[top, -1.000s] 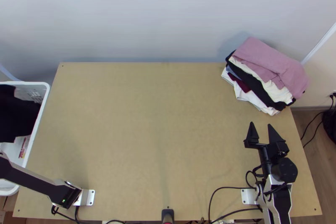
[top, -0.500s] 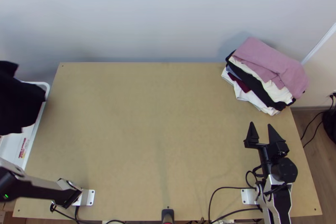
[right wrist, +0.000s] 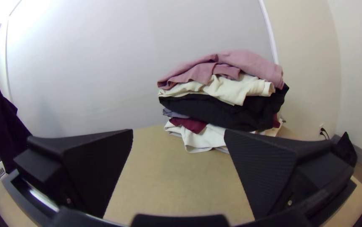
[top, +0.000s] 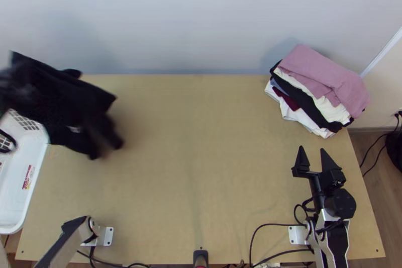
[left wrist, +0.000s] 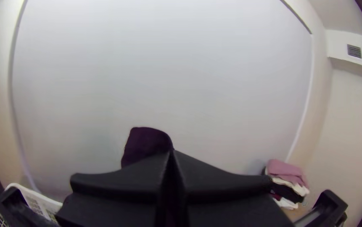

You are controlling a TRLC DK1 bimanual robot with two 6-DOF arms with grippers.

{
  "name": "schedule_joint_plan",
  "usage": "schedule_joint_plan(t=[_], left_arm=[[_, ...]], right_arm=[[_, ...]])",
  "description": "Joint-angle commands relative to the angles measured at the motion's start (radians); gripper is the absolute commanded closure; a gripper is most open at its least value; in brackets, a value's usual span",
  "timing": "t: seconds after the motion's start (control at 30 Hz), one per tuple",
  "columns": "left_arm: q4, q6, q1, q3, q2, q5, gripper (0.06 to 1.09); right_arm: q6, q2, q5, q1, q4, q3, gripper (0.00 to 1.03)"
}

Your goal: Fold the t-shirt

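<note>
Well, from above we see the wooden table (top: pixel 201 167) whole, and over its far left part the black t-shirt (top: pixel 75 97) is up in the air, bunched and blurred. The right wrist view adds its side: there we see the cloth hanging in a long drape above the white basket (top: pixel 35 177), which stands at the table's left edge. On the far right corner lies the stack of folded clothes (top: pixel 326 82), pink on top; the right wrist view gives us its layers from the side, cream, black, blue-grey, maroon and white below. The left gripper (top: pixel 20 84) is a dark blur at the shirt's left part from above, but its wrist view shows us the fingers closed together on the cloth, which pokes up past the tips. The right gripper (top: pixel 311 149) has its fingers wide apart, nothing between them, on the stack's near side.
</note>
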Motion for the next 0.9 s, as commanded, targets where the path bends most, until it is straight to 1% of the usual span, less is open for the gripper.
schedule_joint_plan(t=[0.0,0.17,0.23,0.3,0.37,0.53,0.87], left_arm=[[0.039,0.008,-0.232,-0.052,-0.084,-0.124,1.05],[0.037,0.026,-0.723,-0.110,-0.084,-0.514,1.05],[0.045,0.035,-0.872,-0.136,-0.081,-0.627,1.05],[0.057,0.035,-0.982,-0.165,-0.075,-0.696,1.05],[0.091,0.038,-1.048,-0.206,-0.067,-0.731,1.05],[0.172,0.031,-1.119,-0.277,0.024,-0.761,1.05],[0.350,-0.054,-1.237,-0.269,0.337,-0.805,1.05]], right_arm=[[0.011,0.004,0.013,-0.004,-0.022,-0.004,0.05],[0.011,0.004,0.013,-0.004,-0.022,-0.004,0.05],[0.011,0.004,0.013,-0.004,-0.022,-0.004,0.05],[0.011,0.004,0.013,-0.004,-0.022,-0.004,0.05],[0.011,0.004,0.013,-0.004,-0.022,-0.004,0.05],[0.011,0.004,0.013,-0.004,-0.022,-0.004,0.05],[0.011,0.004,0.013,-0.004,-0.022,-0.004,0.05]])
